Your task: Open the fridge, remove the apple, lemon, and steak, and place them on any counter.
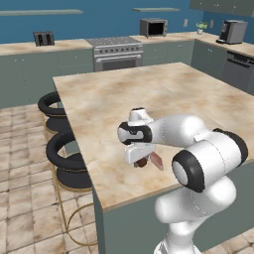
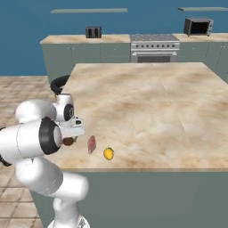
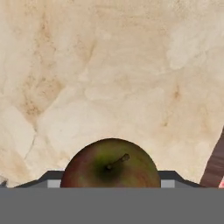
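Note:
My gripper (image 1: 140,159) hangs low over the front left part of the counter (image 1: 149,94), shut on the apple (image 1: 142,162). In the hand view the brownish-red apple (image 3: 109,166) sits stem-up between my two dark fingertips, over the beige marbled top (image 3: 109,65). Whether the apple touches the stone I cannot tell. The pinkish steak (image 2: 91,144) lies flat just right of the apple (image 2: 68,141), and its edge (image 3: 215,166) shows at the right of the hand view. The yellow lemon (image 2: 108,153) rests beside the steak near the counter's front edge. The fridge is out of view.
Two black round stools (image 1: 62,109) (image 1: 69,161) stand along the island's left side. At the back wall are a stove (image 1: 116,52), a microwave (image 1: 153,27), a toaster (image 1: 43,38) and a coffee machine (image 1: 232,31).

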Robot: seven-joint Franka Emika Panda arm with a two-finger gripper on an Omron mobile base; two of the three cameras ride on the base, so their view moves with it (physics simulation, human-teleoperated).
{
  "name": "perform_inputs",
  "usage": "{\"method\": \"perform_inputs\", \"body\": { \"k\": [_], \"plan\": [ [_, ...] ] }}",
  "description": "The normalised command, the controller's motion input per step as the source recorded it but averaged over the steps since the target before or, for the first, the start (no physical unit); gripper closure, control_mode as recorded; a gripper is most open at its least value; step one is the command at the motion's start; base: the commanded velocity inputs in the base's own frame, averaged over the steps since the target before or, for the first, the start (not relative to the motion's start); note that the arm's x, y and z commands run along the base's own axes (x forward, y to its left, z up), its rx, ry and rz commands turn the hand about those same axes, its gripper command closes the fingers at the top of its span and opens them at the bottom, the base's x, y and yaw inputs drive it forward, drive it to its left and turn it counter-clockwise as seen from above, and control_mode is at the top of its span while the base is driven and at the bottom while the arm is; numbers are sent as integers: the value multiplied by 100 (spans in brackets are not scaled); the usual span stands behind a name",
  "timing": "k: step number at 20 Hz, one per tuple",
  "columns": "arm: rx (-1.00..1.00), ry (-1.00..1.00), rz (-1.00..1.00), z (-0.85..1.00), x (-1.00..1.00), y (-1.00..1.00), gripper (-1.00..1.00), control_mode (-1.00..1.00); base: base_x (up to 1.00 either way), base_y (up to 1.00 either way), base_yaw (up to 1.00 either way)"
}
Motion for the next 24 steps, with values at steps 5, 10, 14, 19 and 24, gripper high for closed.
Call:
{"method": "perform_inputs", "body": {
  "k": [5, 10, 14, 19, 24],
  "plan": [
    [2, 0, 24, -64, 32, 0, 100, -100, 0, 0, 0],
    [1, 0, 23, -38, 4, 0, 100, -100, 0, 0, 0],
    [0, -2, 22, -18, 0, 0, -100, -100, 0, 0, 0],
    [3, -7, 13, 2, 0, -1, -100, -100, 0, 0, 0],
    [6, -16, 5, 13, 0, 0, -100, -100, 0, 0, 0]
  ]
}}
